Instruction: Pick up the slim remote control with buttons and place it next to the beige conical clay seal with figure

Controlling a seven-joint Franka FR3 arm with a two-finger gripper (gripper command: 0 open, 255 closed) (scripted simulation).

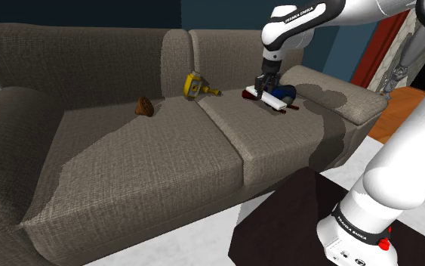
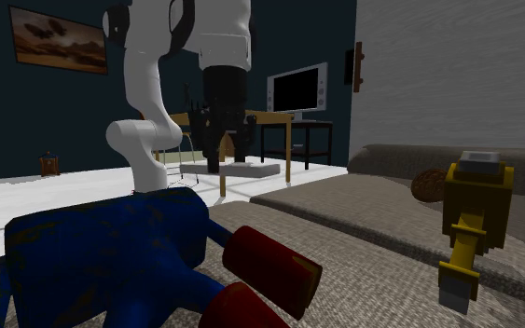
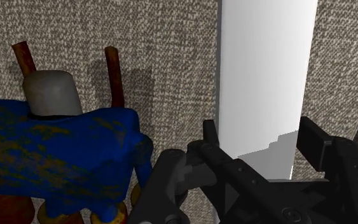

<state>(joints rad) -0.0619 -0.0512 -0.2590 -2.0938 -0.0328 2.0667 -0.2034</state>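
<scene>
We log the slim white remote above the right seat cushion of the grey-brown sofa, as the shoulder view has it, far back near the backrest. It is just beside a blue figure with red limbs. The tool stands straight down over the remote, with its fingers drawn in to the remote's width and set against both long edges, clasping it. The remote is clear of the fabric. The brown conical seal sits well apart on the left cushion. A yellow mallet-like toy lies between the two, at the backrest.
</scene>
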